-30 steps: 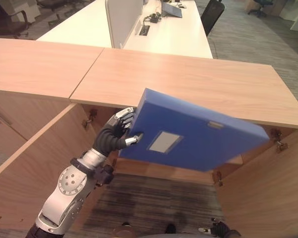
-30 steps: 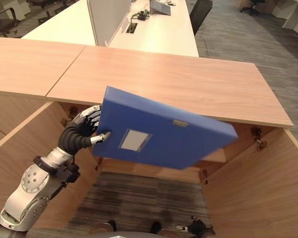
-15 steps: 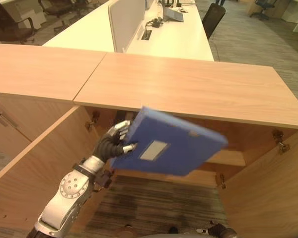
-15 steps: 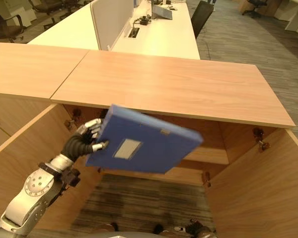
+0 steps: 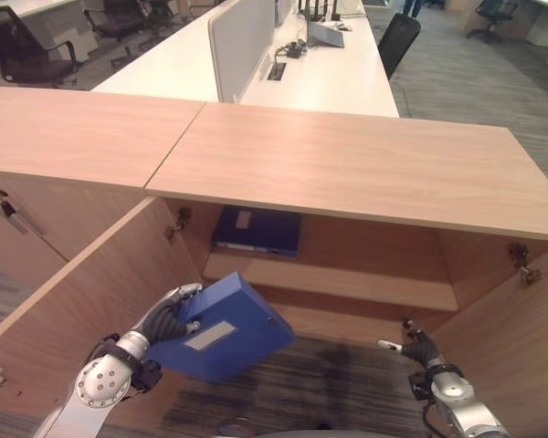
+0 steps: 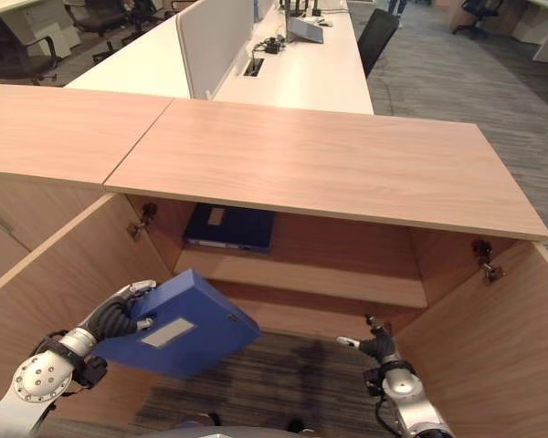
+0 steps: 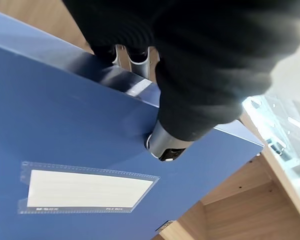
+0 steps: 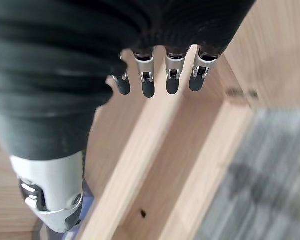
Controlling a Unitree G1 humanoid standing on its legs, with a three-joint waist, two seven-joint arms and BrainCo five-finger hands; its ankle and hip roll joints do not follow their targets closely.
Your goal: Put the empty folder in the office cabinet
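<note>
Currently left hand [image 5: 169, 318] fingers and thumb pinching blue folder [image 5: 221, 329] edge, tilted low for cabinet [image 5: 347, 283] entry; right hand [image 5: 411, 347] open, empty.

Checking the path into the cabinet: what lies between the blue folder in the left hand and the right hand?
In the left eye view, only bare striped carpet lies between the blue folder and the right hand.

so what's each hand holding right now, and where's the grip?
Left hand pinches the blue folder at its edge near a corner, thumb on the labelled face, fingers behind. Right hand holds nothing, fingers relaxed.
</note>
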